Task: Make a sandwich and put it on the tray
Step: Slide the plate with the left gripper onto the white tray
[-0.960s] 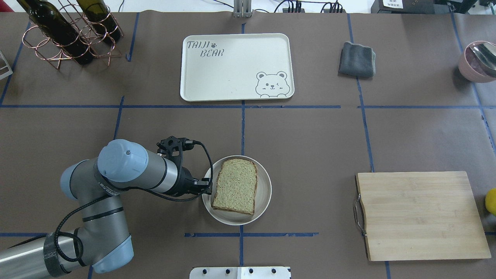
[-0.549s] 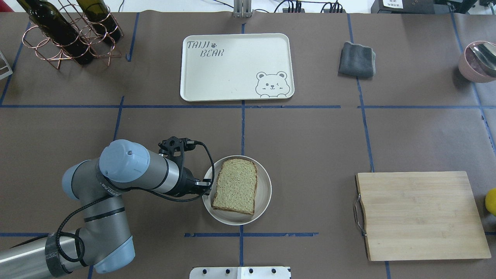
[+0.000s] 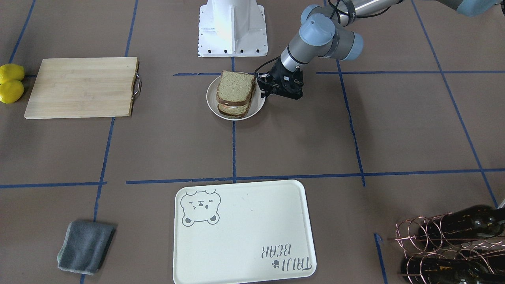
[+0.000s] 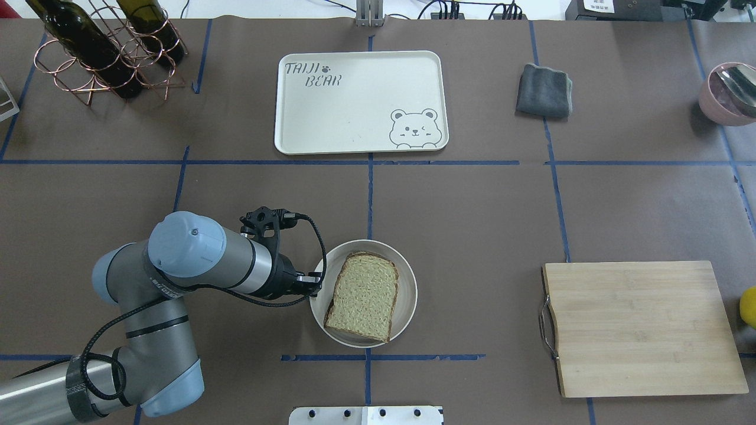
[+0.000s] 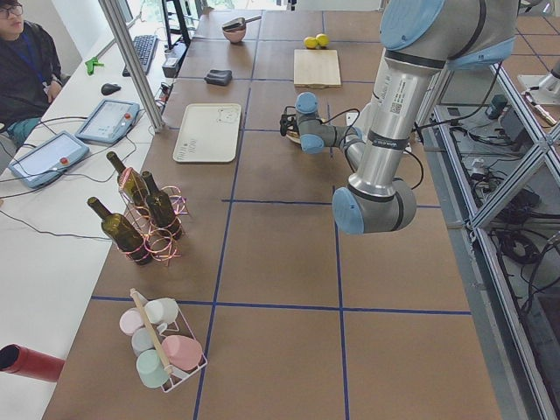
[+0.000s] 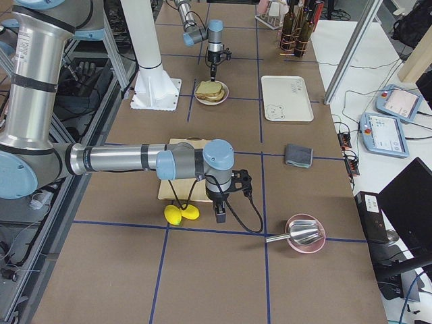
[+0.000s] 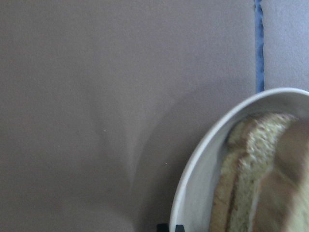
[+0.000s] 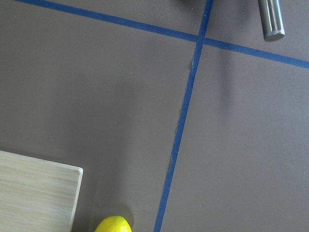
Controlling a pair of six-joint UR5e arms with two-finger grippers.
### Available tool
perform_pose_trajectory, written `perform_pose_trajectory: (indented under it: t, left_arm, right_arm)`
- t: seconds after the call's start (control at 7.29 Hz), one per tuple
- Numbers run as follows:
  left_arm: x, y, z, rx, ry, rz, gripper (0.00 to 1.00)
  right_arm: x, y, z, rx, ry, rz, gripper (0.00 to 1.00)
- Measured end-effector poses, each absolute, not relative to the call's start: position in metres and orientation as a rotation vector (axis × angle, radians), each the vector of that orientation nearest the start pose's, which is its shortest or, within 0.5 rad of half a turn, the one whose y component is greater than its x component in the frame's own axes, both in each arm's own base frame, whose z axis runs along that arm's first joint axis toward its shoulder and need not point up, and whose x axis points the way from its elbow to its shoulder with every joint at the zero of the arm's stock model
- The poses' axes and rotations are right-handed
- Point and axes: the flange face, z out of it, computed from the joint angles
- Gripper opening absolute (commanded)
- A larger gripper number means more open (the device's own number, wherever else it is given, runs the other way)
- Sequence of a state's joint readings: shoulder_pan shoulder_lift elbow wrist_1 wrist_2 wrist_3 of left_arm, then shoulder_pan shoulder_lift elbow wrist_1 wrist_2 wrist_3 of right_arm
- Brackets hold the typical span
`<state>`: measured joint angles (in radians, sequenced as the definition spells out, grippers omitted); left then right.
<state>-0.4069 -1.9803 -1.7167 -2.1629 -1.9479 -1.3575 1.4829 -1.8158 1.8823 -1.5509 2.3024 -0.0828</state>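
Observation:
The sandwich (image 4: 363,295), two speckled brown slices with a white layer between them, lies on a round white dish (image 4: 405,295) near the robot's side of the table. It also shows in the front view (image 3: 234,92) and the left wrist view (image 7: 260,179). My left gripper (image 4: 316,278) is low at the dish's left rim (image 7: 203,164) and looks shut on it. The cream bear tray (image 4: 354,112) lies bare at the far middle. My right gripper (image 6: 220,214) hangs past the cutting board near the lemons; I cannot tell whether it is open or shut.
A wooden cutting board (image 4: 641,327) lies at the right, with lemons (image 3: 11,83) beyond it. A grey cloth (image 4: 544,90) lies right of the tray. A wine rack (image 4: 106,50) stands far left. A pink bowl with a spoon (image 4: 729,91) is far right.
The dish has slid slightly right and toward the robot, and the sandwich has turned a little clockwise. The left wrist shifted slightly with it.

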Motion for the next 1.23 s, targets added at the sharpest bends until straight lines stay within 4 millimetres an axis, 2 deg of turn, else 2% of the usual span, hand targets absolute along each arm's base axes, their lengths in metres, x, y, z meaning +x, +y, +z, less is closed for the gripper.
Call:
perform_pose_trajectory:
  t: [0.14,0.41,0.96,1.1,1.23]
  left_arm:
    - [0.534,-0.341,0.29,0.033,1.185,0.041,0.0]
    - [0.513,-0.366,0.283,0.039,1.204,-0.001,0.0]
    - [0.45,-0.446,0.262,-0.017,1.253,-0.116,0.0]
    - [0.442,-0.471,0.257,-0.03,1.255,-0.133,0.0]
    - [0.443,-0.501,0.251,-0.04,1.25,-0.152,0.0]
  right_arm:
    - [0.032,-0.399,0.613,0.083,-0.733,-0.195,1.0]
    - [0.032,-0.399,0.612,0.085,-0.733,-0.196,1.0]
    - [0.032,-0.399,0.613,0.084,-0.731,-0.195,1.0]
    - [0.033,-0.399,0.612,0.085,-0.732,-0.194,1.0]
    - [0.034,-0.398,0.612,0.086,-0.732,-0.192,1.0]
